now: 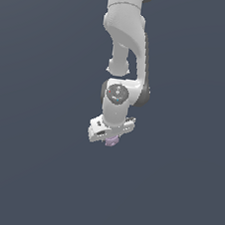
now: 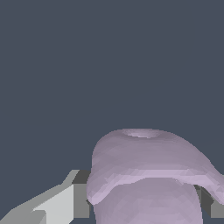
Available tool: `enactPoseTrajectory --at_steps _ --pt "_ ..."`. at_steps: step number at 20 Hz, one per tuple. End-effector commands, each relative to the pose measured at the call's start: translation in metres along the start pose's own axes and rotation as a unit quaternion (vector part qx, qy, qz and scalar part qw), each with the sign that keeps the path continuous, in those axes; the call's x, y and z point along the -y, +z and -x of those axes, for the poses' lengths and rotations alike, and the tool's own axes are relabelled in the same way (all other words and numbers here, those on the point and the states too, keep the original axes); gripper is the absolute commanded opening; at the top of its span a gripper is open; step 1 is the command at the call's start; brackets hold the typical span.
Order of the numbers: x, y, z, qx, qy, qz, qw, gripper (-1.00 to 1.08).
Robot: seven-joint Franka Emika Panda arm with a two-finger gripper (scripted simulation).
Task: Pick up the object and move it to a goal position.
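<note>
The object (image 1: 111, 141) is a small pale lilac-purple lumpy block, peeking out just below the white gripper (image 1: 110, 136) at the end of the white arm in the middle of the exterior view. In the wrist view the object (image 2: 148, 175) fills the lower part of the picture, sitting between the two fingers; one grey-white finger (image 2: 65, 201) presses on one side, the other finger (image 2: 210, 205) shows at the far side. The gripper is shut on the object. I cannot tell its height above the floor.
A plain dark blue-grey surface (image 1: 26, 173) fills the surroundings in both views. No other objects or edges show.
</note>
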State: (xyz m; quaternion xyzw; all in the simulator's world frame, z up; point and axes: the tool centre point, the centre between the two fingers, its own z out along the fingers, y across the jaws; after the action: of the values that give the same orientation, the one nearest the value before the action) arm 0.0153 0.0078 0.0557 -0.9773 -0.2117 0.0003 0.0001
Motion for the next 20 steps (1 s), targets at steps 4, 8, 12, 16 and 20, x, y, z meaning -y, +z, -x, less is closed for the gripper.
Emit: enactPoseTrajectory --at_steps 4,8,12,16,20 --pt "-0.010 -0.028 0.016 0.000 0.000 0.000 1.0000 -1.00" --pt "-0.020 -0.058 0.033 0.000 0.000 0.000 1.0000 -1.00" --pt "-0.033 -0.095 0.055 0.000 0.000 0.000 1.0000 -1.00" --pt "-0.045 -0.131 0.075 -0.001 0.000 0.000 1.0000 -1.00" --pt "-0.056 -0.162 0.091 -0.001 0.000 0.000 1.0000 -1.00"
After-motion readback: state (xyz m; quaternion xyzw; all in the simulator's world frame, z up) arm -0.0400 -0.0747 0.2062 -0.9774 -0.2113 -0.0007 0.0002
